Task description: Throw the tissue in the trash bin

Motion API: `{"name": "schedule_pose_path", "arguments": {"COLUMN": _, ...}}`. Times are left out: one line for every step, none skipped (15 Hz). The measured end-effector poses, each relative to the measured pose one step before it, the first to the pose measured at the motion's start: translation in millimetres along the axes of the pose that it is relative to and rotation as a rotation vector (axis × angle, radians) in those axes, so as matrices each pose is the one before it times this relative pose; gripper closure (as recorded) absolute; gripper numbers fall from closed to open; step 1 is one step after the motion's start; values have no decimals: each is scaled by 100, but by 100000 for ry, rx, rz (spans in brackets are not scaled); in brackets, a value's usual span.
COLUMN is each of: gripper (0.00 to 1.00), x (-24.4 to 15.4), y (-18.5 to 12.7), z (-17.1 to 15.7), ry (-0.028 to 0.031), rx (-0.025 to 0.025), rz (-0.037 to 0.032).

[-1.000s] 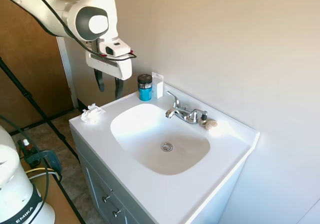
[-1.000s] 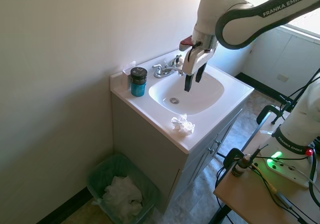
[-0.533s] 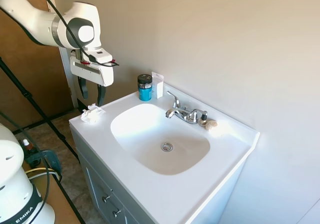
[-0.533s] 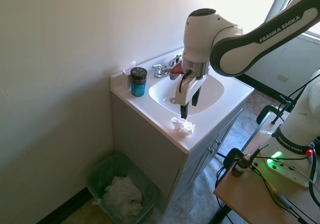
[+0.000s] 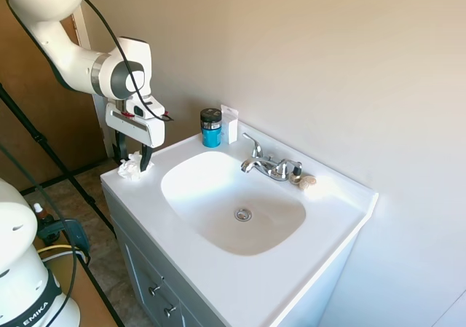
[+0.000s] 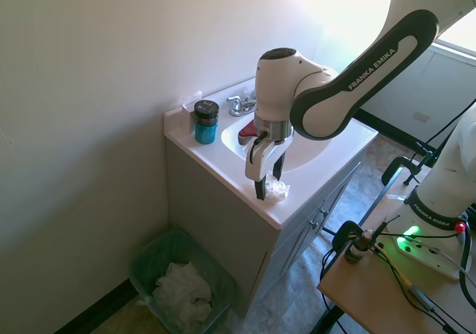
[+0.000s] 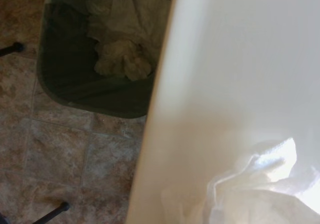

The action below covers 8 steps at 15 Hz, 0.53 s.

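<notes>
- Straddling the tissue (image 5: 130,168), claw (image 5: 132,159) fingers are seen spread, not yet closed.
- Grasp, lift and drop into trash bin (image 6: 152,256), well below the claw, are left.

tissue (image 7: 260,184): blurred, cut off | trash bin (image 7: 95,79): perhaps half hidden by counter (image 7: 225,59)

We see a white vanity top (image 5: 218,269) around a sink. On it: tissue (image 5: 131,168) at nine o'clock, blue jar (image 5: 211,127) and white card (image 5: 230,125) at eleven, faucet (image 5: 269,165) and shell (image 5: 306,181) at one.
</notes>
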<state>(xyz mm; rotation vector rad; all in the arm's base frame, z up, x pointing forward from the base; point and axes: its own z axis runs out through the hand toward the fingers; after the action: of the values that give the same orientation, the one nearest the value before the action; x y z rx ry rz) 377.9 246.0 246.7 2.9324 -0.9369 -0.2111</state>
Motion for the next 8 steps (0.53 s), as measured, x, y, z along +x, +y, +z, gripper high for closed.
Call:
{"name": "schedule_pose_path", "arguments": {"gripper": 100, "x": 142, "y": -164, "z": 171, "ry": -209, "rx": 253, "rz": 165}}
{"name": "schedule_pose_path", "arguments": {"gripper": 100, "x": 5, "y": -194, "z": 120, "ry": -264, "rx": -32, "rz": -32}}
{"name": "schedule_pose_path", "arguments": {"gripper": 100, "x": -63, "y": -162, "z": 125, "ry": -212, "rx": -115, "rz": -87}}
{"name": "schedule_pose_path", "arguments": {"gripper": 100, "x": -81, "y": -192, "z": 55, "ry": -114, "rx": -4, "rz": -136}}
{"name": "schedule_pose_path", "arguments": {"gripper": 100, "x": -91, "y": -153, "z": 44, "ry": -80, "rx": -13, "rz": -31}}
{"name": "schedule_pose_path", "arguments": {"gripper": 100, "x": -81, "y": -91, "z": 74, "ry": -82, "rx": -56, "rz": 188}}
{"name": "schedule_pose_path", "arguments": {"gripper": 100, "x": -29, "y": -33, "z": 46, "ry": -44, "rx": -35, "rz": 225}}
{"name": "schedule_pose_path", "arguments": {"gripper": 100, "x": 18, "y": -30, "z": -36, "ry": 32, "rx": 87, "rz": 159}}
